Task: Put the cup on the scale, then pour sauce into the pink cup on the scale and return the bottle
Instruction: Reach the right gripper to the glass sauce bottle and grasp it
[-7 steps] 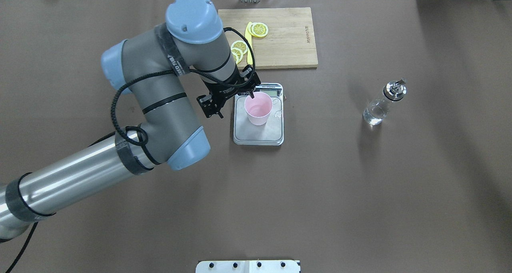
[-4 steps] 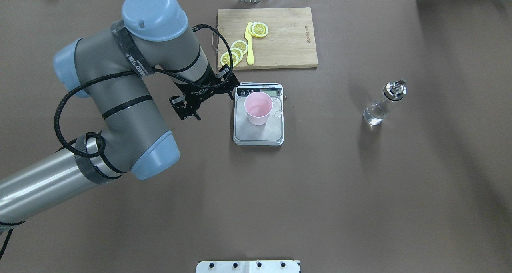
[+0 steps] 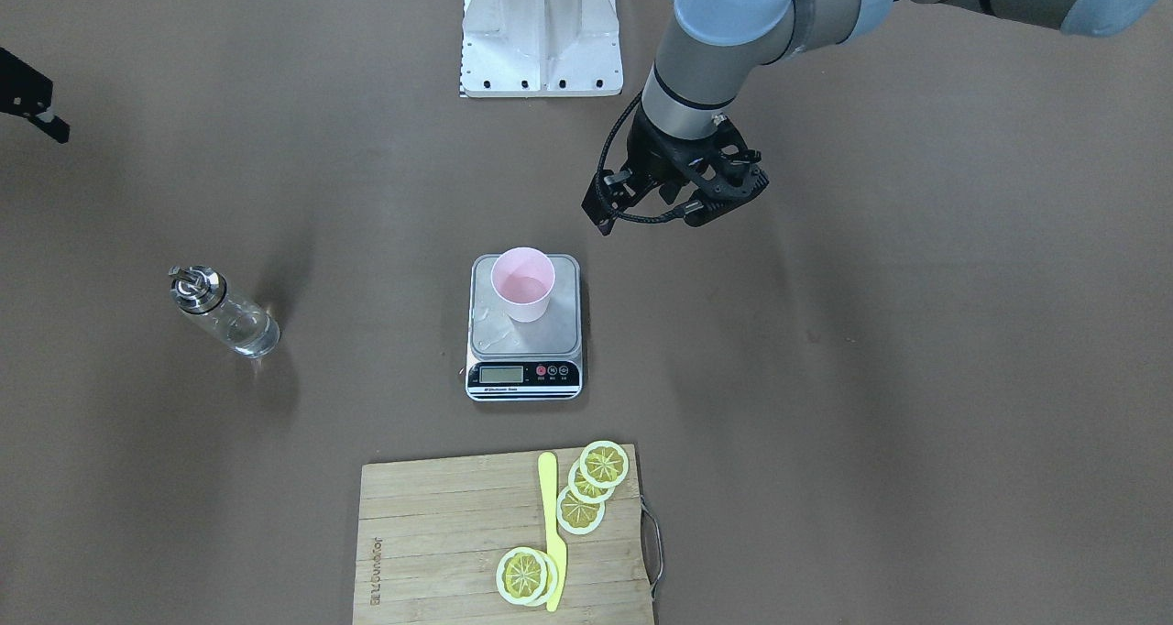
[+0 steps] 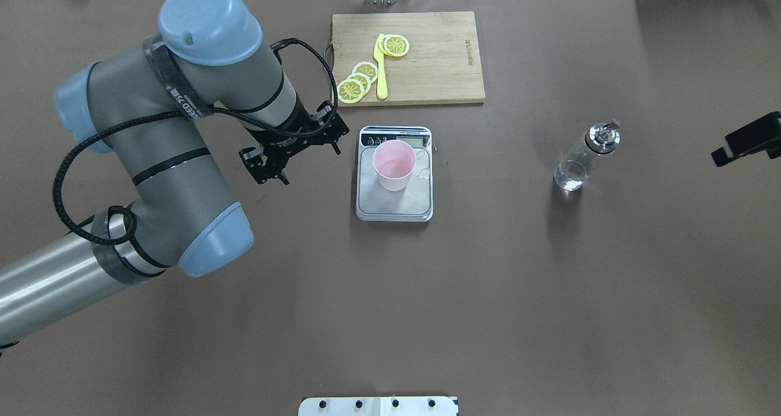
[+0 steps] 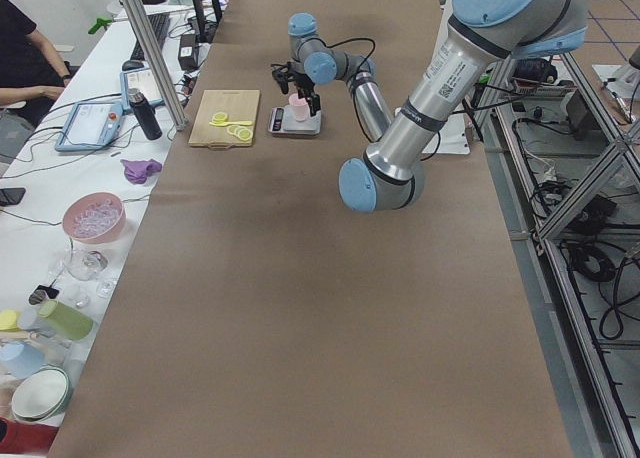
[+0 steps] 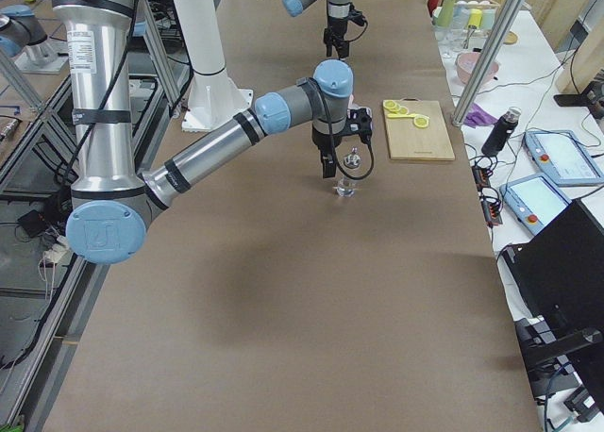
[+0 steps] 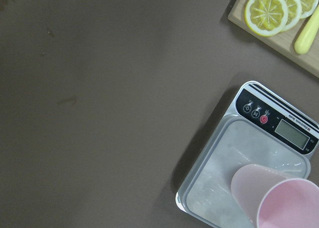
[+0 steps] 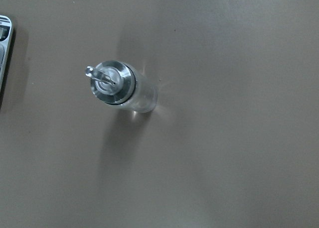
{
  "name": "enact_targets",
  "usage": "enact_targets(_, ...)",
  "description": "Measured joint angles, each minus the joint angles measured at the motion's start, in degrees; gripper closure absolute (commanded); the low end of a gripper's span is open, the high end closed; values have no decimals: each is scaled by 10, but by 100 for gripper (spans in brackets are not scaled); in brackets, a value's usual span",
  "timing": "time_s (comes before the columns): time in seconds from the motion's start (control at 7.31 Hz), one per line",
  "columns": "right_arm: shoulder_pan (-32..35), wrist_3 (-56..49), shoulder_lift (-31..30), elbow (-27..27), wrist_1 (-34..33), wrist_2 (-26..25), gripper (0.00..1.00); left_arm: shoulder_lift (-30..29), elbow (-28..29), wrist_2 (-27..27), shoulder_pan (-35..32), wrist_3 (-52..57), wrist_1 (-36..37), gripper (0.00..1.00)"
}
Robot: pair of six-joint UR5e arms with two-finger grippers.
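Front view: I'm seeing the cup (image 3: 522,283) standing upright on the scale (image 3: 553,332), with the left gripper (image 3: 674,190) hanging empty nearby, its fingers wide open.

Overhead: the bottle (image 4: 575,169) is standing alone, well right of the scale. The right gripper (image 4: 747,140) is empty, and it's wide open.

Right wrist: I'm judging the glass slick and breakable, so I'm planning to grip the body below the cap (image 8: 110,82).

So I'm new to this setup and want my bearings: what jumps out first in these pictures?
The pink cup stands on the scale at mid-table, with the open, empty left gripper just beside it. To the robot's right the bottle stands alone, untouched. Beyond the scale lies a board with lemon slices.
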Motion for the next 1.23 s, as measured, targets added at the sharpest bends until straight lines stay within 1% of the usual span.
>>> enact_targets(0.27, -111, 182, -8, 22, 125, -109, 1, 4, -2, 3, -2, 3, -1, 3)
enact_targets(0.41, -165, 243, -16, 24, 170, -174, 4, 6, -2, 4, -2, 5, -1, 3)
enact_targets(0.55, -210, 277, -29, 25, 210, -238, 7, 9, -2, 5, -3, 8, -3, 3)
enact_targets(0.68, -236, 294, -44, 23, 247, -282, 6, 11, -1, 6, -3, 10, -4, 3)
enact_targets(0.82, -253, 307, -55, 18, 276, -320, 2, 12, -1, 6, -3, 11, -4, 3)
enact_targets(0.96, -275, 315, -63, 11, 298, -371, 1, 12, 0, 6, -3, 11, -4, 3)
enact_targets(1.1, -297, 323, -68, -2, 325, -419, 0, 12, 0, 6, -3, 11, -4, 3)
enact_targets(1.23, -312, 334, -72, -28, 371, -446, 0, 12, 0, 7, -3, 11, -4, 3)
